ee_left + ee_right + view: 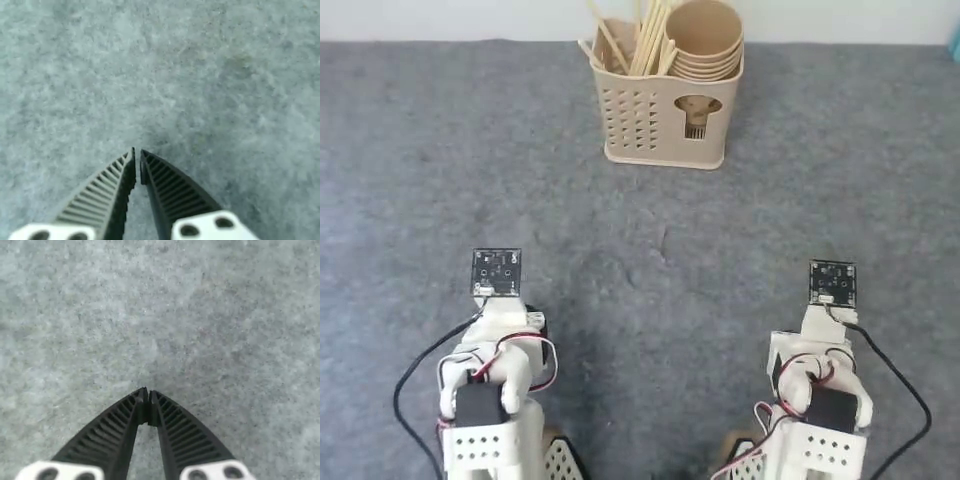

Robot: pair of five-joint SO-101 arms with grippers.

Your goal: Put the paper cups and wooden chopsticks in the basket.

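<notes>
I see the table (pixel 440 150) covered in grey, felt-like fabric, flat and speckled. Directly on it, the perforated beige basket (pixel 640 120) stands upright at the far middle — and the two arm bases (pixel 490 445) sit at the near edge, well apart.

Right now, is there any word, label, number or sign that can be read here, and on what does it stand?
None can be read.
The basket, paper cups and wooden chopsticks show no print.
Any marking on the black boards atop the two arms is too small to read.
</notes>
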